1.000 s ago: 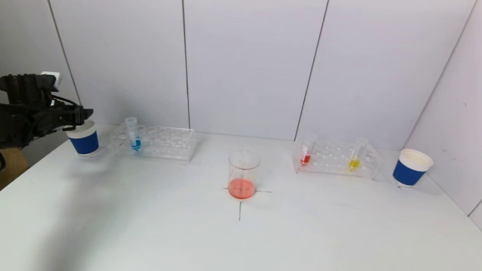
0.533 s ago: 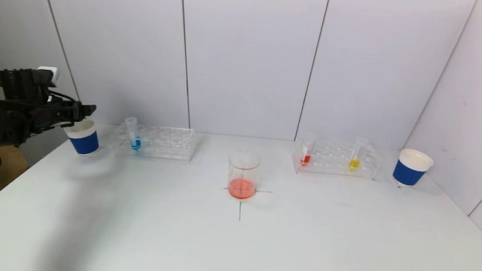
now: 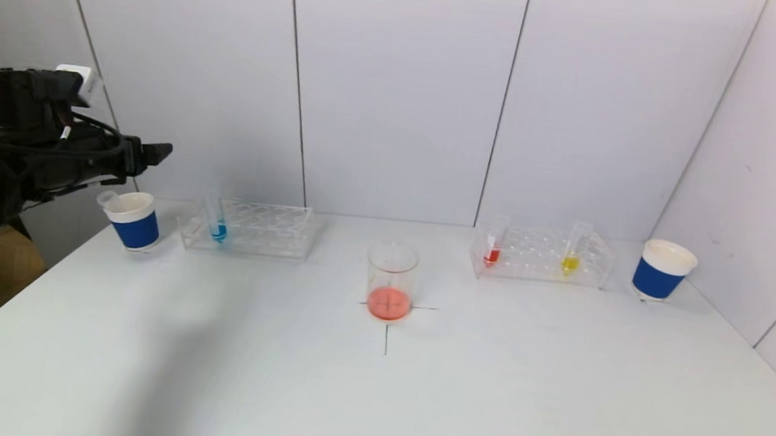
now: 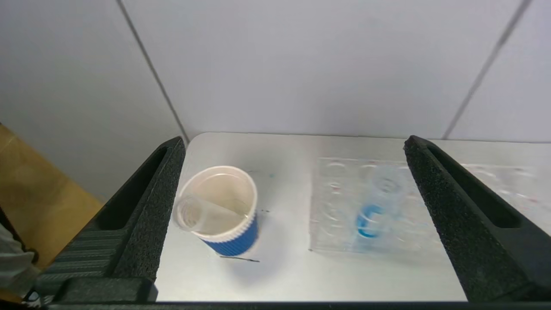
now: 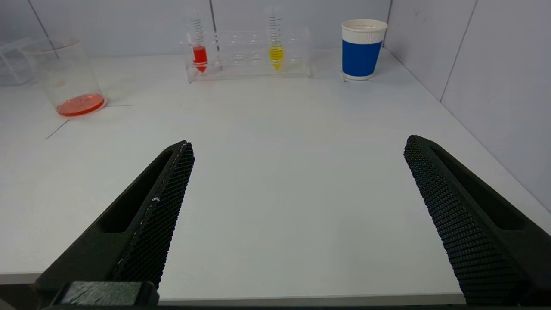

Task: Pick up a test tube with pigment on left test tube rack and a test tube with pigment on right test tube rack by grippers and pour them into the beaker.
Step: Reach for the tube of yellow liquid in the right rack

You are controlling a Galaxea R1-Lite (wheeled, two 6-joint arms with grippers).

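At the far left the left gripper (image 3: 155,152) hangs above the table's corner with its jaws spread wide and nothing between them. Just below it, an empty test tube (image 4: 202,213) leans tilted inside the left blue cup (image 3: 133,220). The left rack (image 3: 250,228) holds a blue-pigment tube (image 3: 217,218), blurred in the wrist view. The beaker (image 3: 391,281) at centre contains red liquid. The right rack (image 3: 543,255) holds a red tube (image 3: 494,245) and a yellow tube (image 3: 573,248), beside the right blue cup (image 3: 661,270). The right gripper (image 5: 297,172), out of the head view, hovers wide open over bare table (image 5: 275,172).

A white table (image 3: 485,395) is carrying everything. A beaker (image 3: 391,281) is sitting mid-frame. Two test tube racks (image 3: 250,228) (image 3: 543,256) and two blue paper cups (image 3: 133,220) (image 3: 662,270) are flanking it.
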